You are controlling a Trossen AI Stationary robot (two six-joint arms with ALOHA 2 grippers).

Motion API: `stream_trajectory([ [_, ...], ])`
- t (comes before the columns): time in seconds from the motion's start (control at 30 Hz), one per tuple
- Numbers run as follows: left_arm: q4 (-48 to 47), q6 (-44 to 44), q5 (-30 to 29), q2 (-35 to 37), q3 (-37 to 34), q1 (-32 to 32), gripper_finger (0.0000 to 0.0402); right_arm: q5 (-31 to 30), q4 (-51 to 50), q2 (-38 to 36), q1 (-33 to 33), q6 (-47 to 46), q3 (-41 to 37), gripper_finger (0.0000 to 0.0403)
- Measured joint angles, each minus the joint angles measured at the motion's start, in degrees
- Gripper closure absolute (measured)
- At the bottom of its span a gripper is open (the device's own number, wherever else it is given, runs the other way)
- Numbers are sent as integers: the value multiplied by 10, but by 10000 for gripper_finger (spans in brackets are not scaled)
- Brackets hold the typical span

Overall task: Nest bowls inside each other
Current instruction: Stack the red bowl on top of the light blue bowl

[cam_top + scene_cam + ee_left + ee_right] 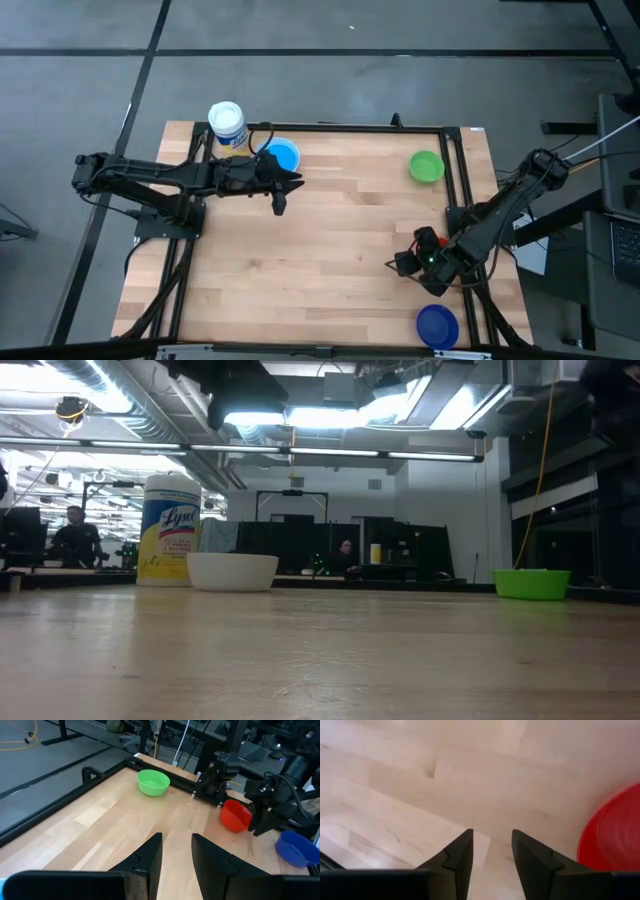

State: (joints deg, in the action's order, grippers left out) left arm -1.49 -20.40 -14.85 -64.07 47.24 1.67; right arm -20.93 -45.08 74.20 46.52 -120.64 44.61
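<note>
Inventory, left to right, table read as a clock face from above.

1. Left gripper, near 11 o'clock: fingers apart, nothing between them. Light blue bowl just beside it toward 12; white-lidded jar next over.
2. Same light blue bowl: seen in the low view beside the jar.
3. Green bowl, about 2 o'clock, alone.
4. Right gripper, about 4 o'clock: fingers apart, empty. Red bowl lies just beside it, off to one side of the fingers rather than between them; judged the right arm's pick, being far nearer.
5. Dark blue bowl, 5 o'clock edge.
</note>
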Motion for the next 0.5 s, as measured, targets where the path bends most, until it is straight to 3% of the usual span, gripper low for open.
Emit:
stream_trajectory([
  [0.2, 9, 2, 0, 0, 0, 0, 301, 5, -120, -23, -15, 22, 35, 265],
  [0.4, 9, 2, 0, 0, 0, 0, 301, 93, -169, -30, -14, 22, 35, 255],
  [0.5, 9, 2, 0, 0, 0, 0, 302, 109, -183, -30, -10, 10, 35, 250],
])
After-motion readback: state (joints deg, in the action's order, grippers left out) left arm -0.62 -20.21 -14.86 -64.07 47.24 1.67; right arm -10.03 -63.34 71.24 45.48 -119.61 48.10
